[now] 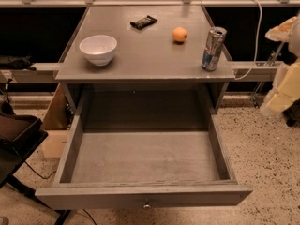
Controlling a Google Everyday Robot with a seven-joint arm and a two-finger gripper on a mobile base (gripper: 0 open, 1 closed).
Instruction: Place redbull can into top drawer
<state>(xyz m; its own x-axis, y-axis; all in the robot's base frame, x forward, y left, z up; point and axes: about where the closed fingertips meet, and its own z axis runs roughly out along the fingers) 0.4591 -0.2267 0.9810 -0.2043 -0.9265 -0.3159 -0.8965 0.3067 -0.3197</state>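
Observation:
The redbull can (213,48) stands upright on the grey table top (145,50), near its right front corner. The top drawer (145,158) is pulled fully open below the table top, and its inside is bare; its small round knob (146,204) shows on the front panel. My gripper (282,32) is at the right edge of the view, a pale blurred shape to the right of the can and apart from it, with its other finger below it.
On the table top there are a white bowl (98,49) at the left, a dark snack bar (143,21) at the back and an orange (179,34) left of the can. A black chair (16,135) and a cardboard box (56,125) stand left of the drawer.

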